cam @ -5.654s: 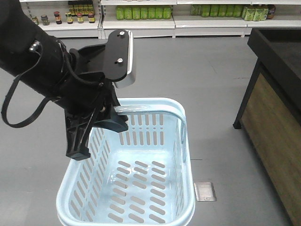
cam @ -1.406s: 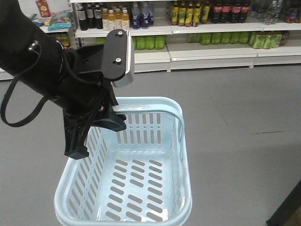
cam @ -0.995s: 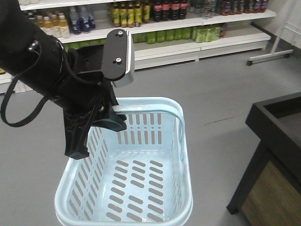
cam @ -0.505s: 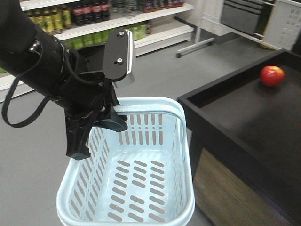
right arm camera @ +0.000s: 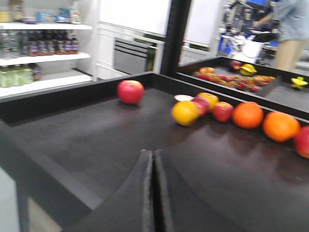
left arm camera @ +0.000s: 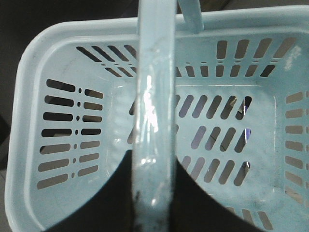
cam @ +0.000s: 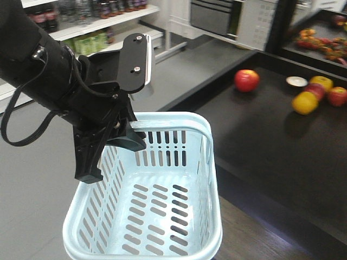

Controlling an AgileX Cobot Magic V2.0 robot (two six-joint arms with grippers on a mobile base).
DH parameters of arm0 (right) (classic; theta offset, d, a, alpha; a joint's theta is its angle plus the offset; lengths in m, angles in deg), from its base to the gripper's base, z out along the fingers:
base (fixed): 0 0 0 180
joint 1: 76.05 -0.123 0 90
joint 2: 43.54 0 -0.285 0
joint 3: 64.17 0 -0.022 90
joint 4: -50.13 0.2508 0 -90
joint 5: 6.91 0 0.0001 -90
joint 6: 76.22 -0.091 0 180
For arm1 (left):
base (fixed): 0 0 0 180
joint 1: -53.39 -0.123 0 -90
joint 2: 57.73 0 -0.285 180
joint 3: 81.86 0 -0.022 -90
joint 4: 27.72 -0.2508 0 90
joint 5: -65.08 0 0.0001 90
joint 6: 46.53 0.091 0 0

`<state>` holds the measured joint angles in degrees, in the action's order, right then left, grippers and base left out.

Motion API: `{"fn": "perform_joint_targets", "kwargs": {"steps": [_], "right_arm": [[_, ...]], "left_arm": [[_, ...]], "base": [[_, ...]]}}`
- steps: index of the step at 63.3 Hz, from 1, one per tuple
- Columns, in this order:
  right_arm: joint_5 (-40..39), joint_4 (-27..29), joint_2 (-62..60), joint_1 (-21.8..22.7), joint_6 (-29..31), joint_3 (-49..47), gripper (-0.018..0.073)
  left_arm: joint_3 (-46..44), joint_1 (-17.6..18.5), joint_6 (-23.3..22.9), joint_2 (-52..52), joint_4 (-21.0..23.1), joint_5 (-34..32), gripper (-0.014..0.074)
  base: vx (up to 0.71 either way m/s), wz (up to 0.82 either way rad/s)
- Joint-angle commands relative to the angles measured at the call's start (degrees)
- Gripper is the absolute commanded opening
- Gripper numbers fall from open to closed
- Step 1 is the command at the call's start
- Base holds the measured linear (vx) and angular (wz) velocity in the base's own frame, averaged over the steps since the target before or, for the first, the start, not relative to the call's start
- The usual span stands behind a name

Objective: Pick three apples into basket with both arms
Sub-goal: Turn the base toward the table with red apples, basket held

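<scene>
My left gripper [cam: 122, 135] is shut on the handle [left arm camera: 154, 96] of the pale blue basket [cam: 217, 216] and holds it up in the air. The basket is empty, as its inside [left arm camera: 241, 159] shows in the left wrist view. One red apple [cam: 246, 80] lies alone on the black display table [cam: 260, 146]; it also shows in the right wrist view [right arm camera: 130, 91]. A second apple [right arm camera: 222, 111] lies among other fruit; it also shows in the front view [cam: 338, 96]. A red fruit [right arm camera: 303, 141] is cut off at the right edge. My right gripper [right arm camera: 153, 153] is shut and empty, above the table's near part.
Yellow fruits [cam: 304, 103] [right arm camera: 185, 113] and two oranges [right arm camera: 247, 115] [right arm camera: 280, 126] lie beside the apples. The table has a raised black rim [right arm camera: 43, 104]. A second fruit bin [right arm camera: 241, 72] stands behind it. Shop shelves with bottles [cam: 92, 21] stand at the far left. A person [right arm camera: 289, 29] stands far right.
The background has swept from the bottle shelves to the black fruit table, which now lies right of the basket. My left arm and the basket keep the same place in the view.
</scene>
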<state>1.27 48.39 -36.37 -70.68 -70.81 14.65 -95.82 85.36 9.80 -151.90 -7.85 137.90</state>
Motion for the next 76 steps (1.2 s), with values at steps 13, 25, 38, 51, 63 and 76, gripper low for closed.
{"fn": "perform_joint_targets", "kwargs": {"steps": [13, 25, 38, 51, 63, 76], "right_arm": [[-4.37, -0.24, -0.20, 0.15, 0.20, 0.64, -0.0009], [-4.55, -0.19, 0.03, 0.15, 0.20, 0.64, -0.0009], [-4.48, -0.19, 0.03, 0.15, 0.20, 0.64, -0.0009], [-4.43, -0.19, 0.03, 0.15, 0.20, 0.64, -0.0009], [-4.43, -0.19, 0.03, 0.15, 0.20, 0.64, -0.0009], [-4.43, -0.19, 0.03, 0.15, 0.20, 0.64, -0.0009]], "left_arm": [[-1.76, 0.17, -0.52, 2.46, 3.02, -3.34, -0.0006], [-1.76, 0.17, -0.52, 2.22, 3.21, -3.00, -0.0006], [-1.76, 0.17, -0.52, 2.11, 2.49, -2.99, -0.0006], [-1.76, 0.17, -0.52, 2.21, 2.72, -2.97, -0.0006], [-1.76, 0.17, -0.52, 2.21, 2.72, -3.03, -0.0006], [-1.76, 0.17, -0.52, 2.21, 2.72, -3.03, -0.0006]], "base": [[0.02, -0.67], [0.02, -0.60], [0.03, -0.38], [0.03, -0.25], [0.03, -0.35], [0.02, -0.39]]}}
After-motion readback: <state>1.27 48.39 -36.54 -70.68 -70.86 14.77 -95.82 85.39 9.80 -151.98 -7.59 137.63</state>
